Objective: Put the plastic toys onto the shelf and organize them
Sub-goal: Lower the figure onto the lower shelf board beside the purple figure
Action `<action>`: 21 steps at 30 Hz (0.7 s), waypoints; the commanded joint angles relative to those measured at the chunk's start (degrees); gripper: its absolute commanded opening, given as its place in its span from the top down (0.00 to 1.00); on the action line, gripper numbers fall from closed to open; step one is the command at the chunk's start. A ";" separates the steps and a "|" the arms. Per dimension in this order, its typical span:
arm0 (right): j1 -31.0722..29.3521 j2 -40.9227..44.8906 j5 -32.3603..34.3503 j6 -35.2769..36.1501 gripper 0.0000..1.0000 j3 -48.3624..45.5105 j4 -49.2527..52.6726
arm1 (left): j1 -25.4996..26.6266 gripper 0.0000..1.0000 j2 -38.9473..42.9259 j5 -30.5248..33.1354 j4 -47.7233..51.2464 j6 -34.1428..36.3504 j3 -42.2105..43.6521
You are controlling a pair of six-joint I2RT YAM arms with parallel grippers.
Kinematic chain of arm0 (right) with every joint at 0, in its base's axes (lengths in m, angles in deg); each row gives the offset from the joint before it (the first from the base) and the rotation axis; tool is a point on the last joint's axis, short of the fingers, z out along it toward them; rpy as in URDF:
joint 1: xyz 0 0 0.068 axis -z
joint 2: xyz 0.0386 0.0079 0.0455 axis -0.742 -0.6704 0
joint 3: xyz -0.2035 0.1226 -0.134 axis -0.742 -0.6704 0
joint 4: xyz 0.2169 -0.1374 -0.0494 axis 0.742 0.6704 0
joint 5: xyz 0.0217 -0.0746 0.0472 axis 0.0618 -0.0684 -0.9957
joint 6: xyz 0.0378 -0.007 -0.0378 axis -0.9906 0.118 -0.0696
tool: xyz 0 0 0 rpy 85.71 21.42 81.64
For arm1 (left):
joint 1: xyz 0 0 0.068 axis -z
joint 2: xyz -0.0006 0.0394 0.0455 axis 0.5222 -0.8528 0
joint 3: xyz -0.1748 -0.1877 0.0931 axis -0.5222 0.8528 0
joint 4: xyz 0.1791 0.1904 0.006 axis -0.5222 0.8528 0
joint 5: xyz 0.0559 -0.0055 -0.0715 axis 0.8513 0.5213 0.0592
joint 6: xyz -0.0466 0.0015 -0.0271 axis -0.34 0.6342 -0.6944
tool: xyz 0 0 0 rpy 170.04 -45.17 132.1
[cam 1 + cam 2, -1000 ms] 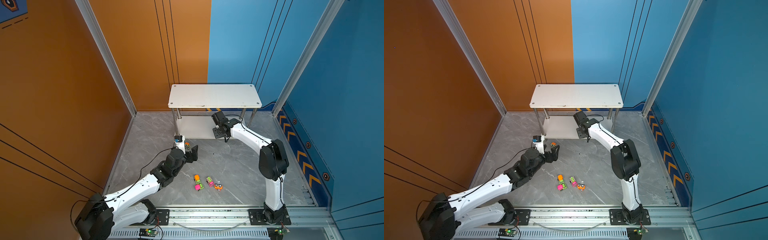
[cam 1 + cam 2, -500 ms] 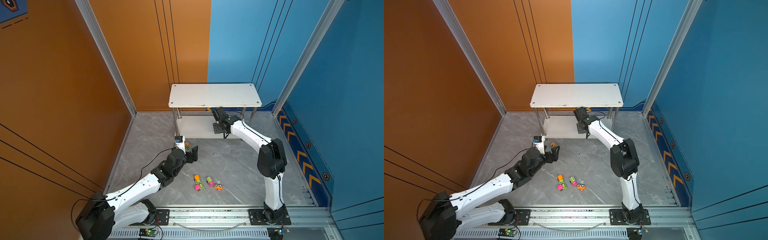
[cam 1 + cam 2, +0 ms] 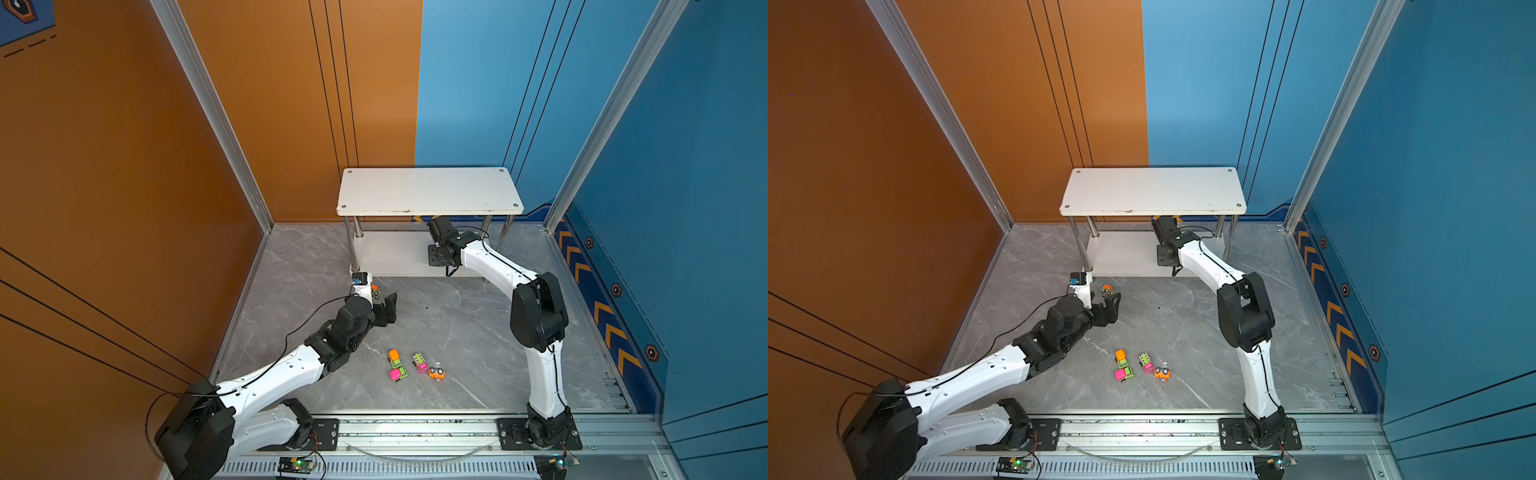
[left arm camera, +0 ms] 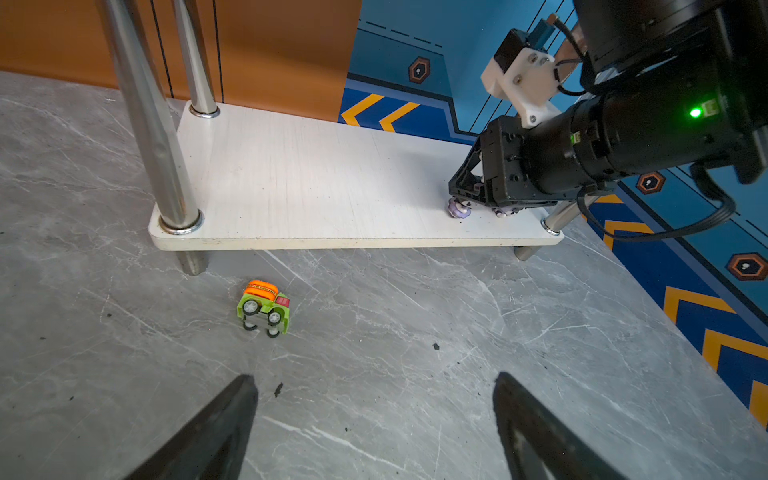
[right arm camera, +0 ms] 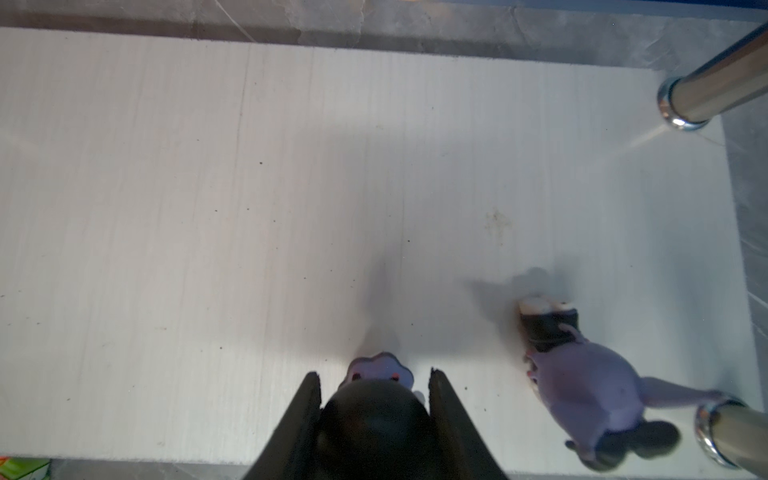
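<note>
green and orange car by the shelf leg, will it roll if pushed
Probably not: the green and orange car lies tipped over, underside showing, so it would likely slide or tumble. It looks like small hard plastic, so probably light and rigid, and apt to skid.

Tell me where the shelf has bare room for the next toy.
Lower board: bare from the posts on the left arm's side to past the middle. Crowded at the other end: right gripper, jaws shut on one figurine, second figurine beside the corner post. Top board is entirely bare.
</note>
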 commanded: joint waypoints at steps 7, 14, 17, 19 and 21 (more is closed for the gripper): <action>0.61 -0.21 -1.43 -3.83 0.80 -0.25 -1.67 | -0.76 0.10 0.09 -0.47 0.47 -0.20 -1.26; 1.01 -0.52 -1.78 -4.18 0.77 -0.51 -1.14 | -0.76 0.10 0.08 -0.48 0.68 -0.36 -1.25; 0.92 -0.68 -1.79 -4.06 0.76 -0.51 -0.57 | -0.75 0.10 -0.21 -0.52 0.64 -0.64 -1.35; 0.92 -0.57 -1.79 -3.93 0.77 -0.77 -0.34 | -0.76 0.10 -0.43 -0.57 0.60 -0.66 -1.43; 0.92 -0.23 -1.79 -3.93 0.77 -1.10 -0.34 | -0.70 0.10 -0.61 -0.70 0.47 -0.72 -1.54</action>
